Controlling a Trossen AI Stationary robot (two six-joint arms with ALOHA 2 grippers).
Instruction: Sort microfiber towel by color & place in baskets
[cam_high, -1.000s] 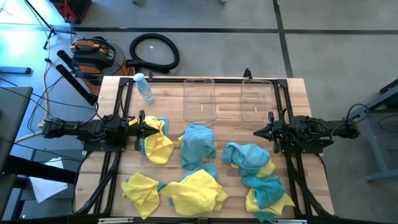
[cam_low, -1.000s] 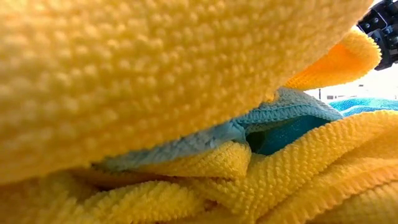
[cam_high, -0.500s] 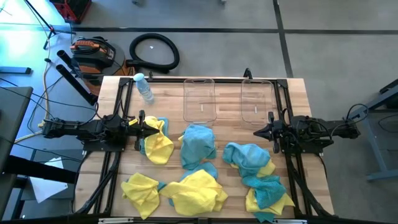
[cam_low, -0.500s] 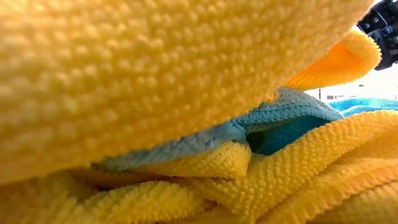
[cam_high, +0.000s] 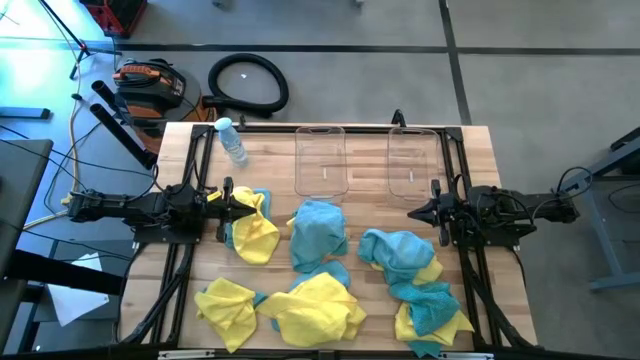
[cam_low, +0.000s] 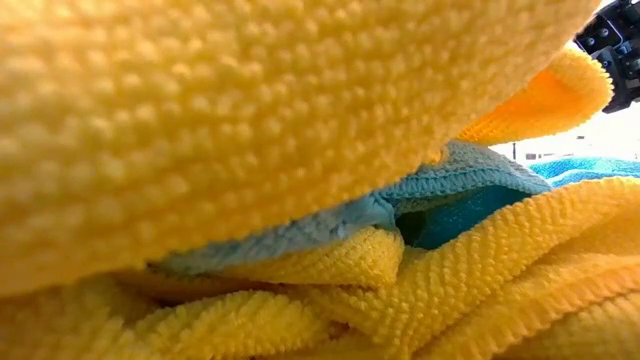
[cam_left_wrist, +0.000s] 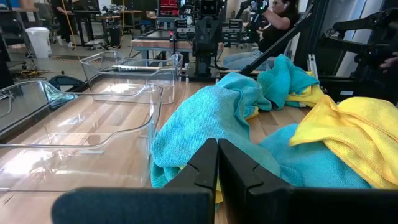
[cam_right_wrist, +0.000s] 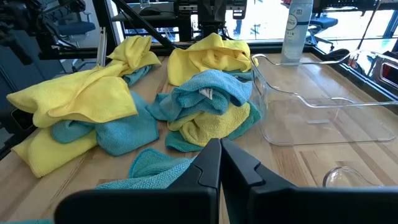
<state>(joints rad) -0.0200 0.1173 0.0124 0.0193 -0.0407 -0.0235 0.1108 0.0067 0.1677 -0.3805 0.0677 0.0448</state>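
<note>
Towels sit unsorted while both my claws rest clenched, fingers pressed together and empty. My left claw (cam_high: 238, 207) sits near the counter's left edge, its tip at a yellow towel (cam_high: 254, 233); my right claw (cam_high: 418, 212) waits near the right edge, just beside a teal towel (cam_high: 397, 250). More towels, yellow and teal, lie jumbled along the counter's front edge. Both clear baskets (cam_high: 321, 158) stand empty at the back edge. I would spread the left claw first, pinch only the yellow towel's raised fold, and lift clear so no teal cloth drags along.
</note>
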